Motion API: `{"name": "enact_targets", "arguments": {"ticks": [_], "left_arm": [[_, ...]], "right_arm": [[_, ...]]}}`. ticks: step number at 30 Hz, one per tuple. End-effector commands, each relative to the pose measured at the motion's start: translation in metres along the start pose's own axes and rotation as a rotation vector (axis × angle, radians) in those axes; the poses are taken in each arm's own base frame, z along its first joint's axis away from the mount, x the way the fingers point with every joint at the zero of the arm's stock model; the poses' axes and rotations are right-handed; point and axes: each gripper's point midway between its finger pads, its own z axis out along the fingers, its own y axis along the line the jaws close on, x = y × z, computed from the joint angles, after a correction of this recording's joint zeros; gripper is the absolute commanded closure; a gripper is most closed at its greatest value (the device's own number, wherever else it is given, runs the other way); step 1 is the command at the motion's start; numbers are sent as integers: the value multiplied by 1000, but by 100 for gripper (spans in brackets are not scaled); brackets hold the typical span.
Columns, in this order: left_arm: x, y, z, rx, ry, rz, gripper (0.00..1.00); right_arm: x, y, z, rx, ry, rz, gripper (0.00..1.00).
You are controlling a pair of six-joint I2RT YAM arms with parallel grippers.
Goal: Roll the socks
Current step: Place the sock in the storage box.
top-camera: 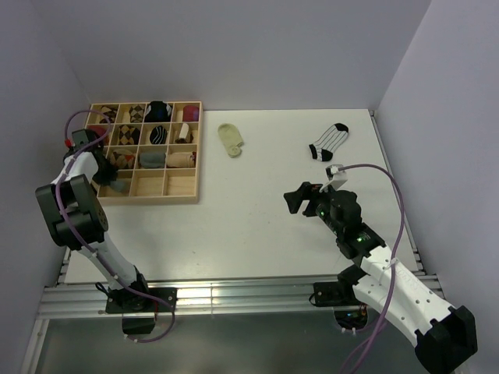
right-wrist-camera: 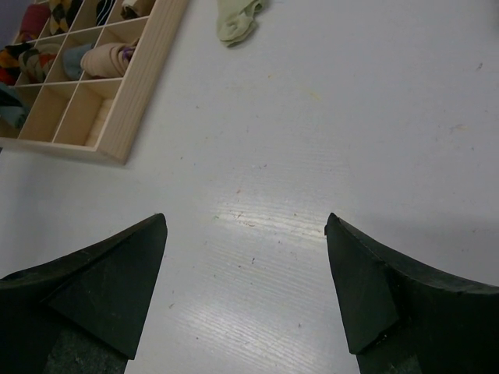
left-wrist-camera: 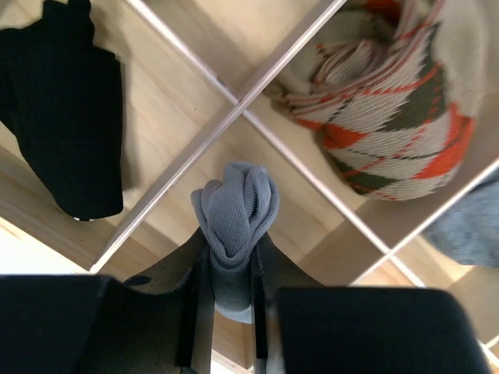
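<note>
- Grey sock (left-wrist-camera: pixel 234 206), rolled into a tight bundle, sits pinched between the left gripper (left-wrist-camera: pixel 232 269) fingers. The roll's top pokes out past the fingertips.
- Left jaws are closed narrow on that grey sock (top-camera: pixel 118 185), one finger pressing each side.
- The grey roll hangs over the near-left part of the wooden divider tray (top-camera: pixel 181 196), right by a crossing of two dividers (left-wrist-camera: pixel 234 101). Can't tell which compartment it belongs to, or whether it touches the floor.
- Black sock (left-wrist-camera: pixel 66 117) lies in the compartment next to it on one side, and an argyle sock (left-wrist-camera: pixel 390 101) in orange, green and cream in the one across the crossing.
- A blue-grey sock (left-wrist-camera: pixel 468 226) shows at the wrist view's edge.
- Cream sock (top-camera: pixel 231 139) lies flat and unrolled on the white table (top-camera: pixel 257 226), just right of the tray.
- White sock with thin black stripes (top-camera: pixel 329 142) also lies flat, farther right toward the back and well apart from the cream one.
- Right gripper (top-camera: pixel 299 199) is out over bare table, jaws spread wide with nothing between them, well apart from both loose socks.
- From the right wrist, the right gripper (right-wrist-camera: pixel 245 226) fingers frame bare tabletop. The cream sock (right-wrist-camera: pixel 238 19) is far ahead and the tray (right-wrist-camera: pixel 132 101) ahead-left.
- A beige rolled sock (right-wrist-camera: pixel 109 58) sits in one tray compartment.
</note>
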Motion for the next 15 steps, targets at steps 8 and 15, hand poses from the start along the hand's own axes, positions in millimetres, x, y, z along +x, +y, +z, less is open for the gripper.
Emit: {"name": "enact_targets", "arguments": {"ticks": [8,15], "left_arm": [[25,8,19,-42,118,58,84],[33,3,24,-12,158,64,56]], "right_arm": [[-9,-2,4,14,-41,-10,10],[-7,-3,5,19,-28,-14,10]]}}
